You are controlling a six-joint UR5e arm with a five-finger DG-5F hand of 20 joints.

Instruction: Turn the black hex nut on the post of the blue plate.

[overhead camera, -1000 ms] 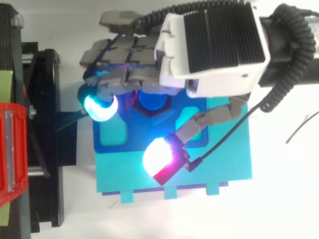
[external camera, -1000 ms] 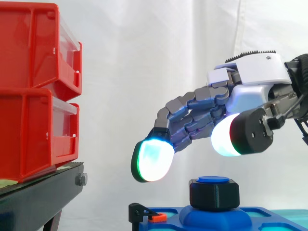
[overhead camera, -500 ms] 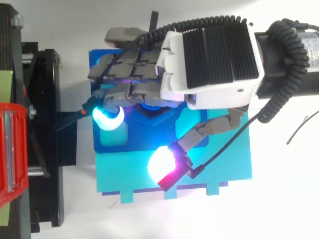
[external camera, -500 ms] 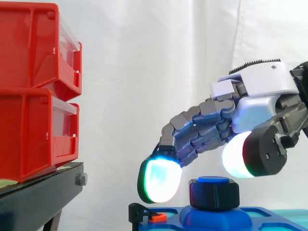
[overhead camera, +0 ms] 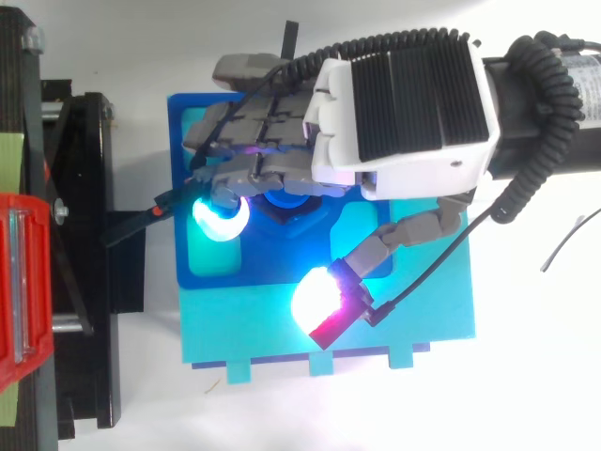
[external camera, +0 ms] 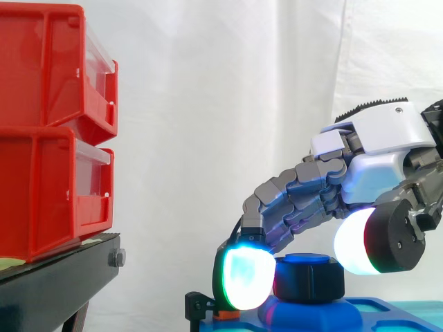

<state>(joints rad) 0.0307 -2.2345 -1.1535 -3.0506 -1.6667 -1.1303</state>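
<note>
The black hex nut [external camera: 311, 282] sits on the blue-topped post of the blue plate [overhead camera: 211, 272], which lies on a teal base [overhead camera: 404, 329]. My hand [external camera: 377, 149] reaches in from the right and hangs low over the nut, fingers loosely curved and apart. One cyan-glowing fingertip [external camera: 242, 278] is down beside the nut's left face, very close to it. The thumb pad [external camera: 356, 242] glows white and red, up and to the right of the nut, clear of it. In the top view the fingers [overhead camera: 254, 150] hide most of the nut.
Two stacked red bins [external camera: 48, 131] stand on a black stand [external camera: 55, 283] at the left. A small black clip with an orange piece [external camera: 201, 304] sits at the plate's left edge. A white curtain hangs behind.
The hand has come down and shifted right. Its leading fingertip dropped from above the plate to beside the nut, and the thumb pad sank closer to the nut's top.
</note>
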